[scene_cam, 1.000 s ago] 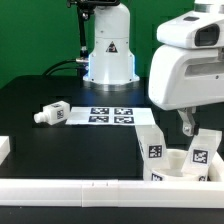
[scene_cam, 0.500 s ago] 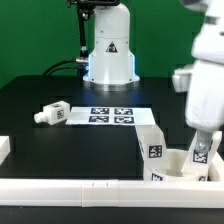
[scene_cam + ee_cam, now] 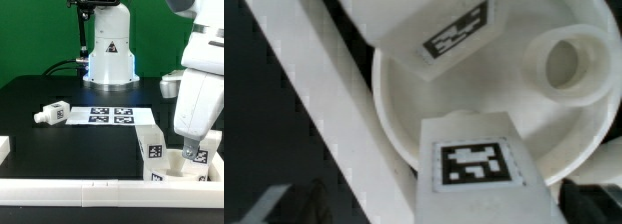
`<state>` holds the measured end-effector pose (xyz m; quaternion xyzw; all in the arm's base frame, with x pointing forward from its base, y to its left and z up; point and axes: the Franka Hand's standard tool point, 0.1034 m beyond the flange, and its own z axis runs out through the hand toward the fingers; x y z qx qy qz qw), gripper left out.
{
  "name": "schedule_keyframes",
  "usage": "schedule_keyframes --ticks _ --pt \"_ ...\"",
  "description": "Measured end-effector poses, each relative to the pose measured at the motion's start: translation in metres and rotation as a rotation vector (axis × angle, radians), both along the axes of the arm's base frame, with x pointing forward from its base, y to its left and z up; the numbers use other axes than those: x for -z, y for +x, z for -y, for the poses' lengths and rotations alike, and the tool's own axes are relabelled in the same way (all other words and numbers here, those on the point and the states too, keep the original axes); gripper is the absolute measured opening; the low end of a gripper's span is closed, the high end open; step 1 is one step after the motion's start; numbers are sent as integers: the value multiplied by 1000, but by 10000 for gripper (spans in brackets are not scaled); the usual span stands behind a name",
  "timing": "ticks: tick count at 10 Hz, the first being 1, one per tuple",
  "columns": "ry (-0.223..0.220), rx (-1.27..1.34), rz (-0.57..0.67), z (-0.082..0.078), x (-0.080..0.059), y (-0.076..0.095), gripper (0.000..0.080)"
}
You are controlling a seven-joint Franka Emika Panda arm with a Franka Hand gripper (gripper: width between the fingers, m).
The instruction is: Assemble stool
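The round white seat (image 3: pixel 178 166) lies at the exterior view's lower right, against the white rails. My gripper (image 3: pixel 193 150) reaches down over it and is closing on a short white leg (image 3: pixel 198 156) with a square tag, standing upright on the seat. In the wrist view the tagged leg (image 3: pixel 473 165) stands between my dark fingers (image 3: pixel 592 203), above the seat's rimmed disc (image 3: pixel 491 90) with a round socket (image 3: pixel 571 65). A second leg (image 3: pixel 50 114) lies on its side on the black table at the exterior view's left.
The marker board (image 3: pixel 110 114) lies mid-table before the robot base (image 3: pixel 108 55). White rails run along the front (image 3: pixel 80 190) and up beside the seat (image 3: pixel 150 135); one shows in the wrist view (image 3: pixel 322 100). Another tagged white piece (image 3: pixel 446 35) lies over the seat's rim.
The hand has shifted and turned above the seat, slightly to the left and down. The leg between my open fingers has stayed at about the same spot on the seat.
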<state>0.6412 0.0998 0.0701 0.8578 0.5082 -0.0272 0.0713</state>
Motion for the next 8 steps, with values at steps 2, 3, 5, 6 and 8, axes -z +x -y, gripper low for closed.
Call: schedule_keyframes --ticks 2,3,5,6,8 --pt "2 97 13 1 0 0 334" --pt "5 195 29 1 0 0 334" --pt "8 301 46 2 -1 1 334" --pt "26 529 61 5 -1 4 334" --pt "72 867 64 10 0 9 334"
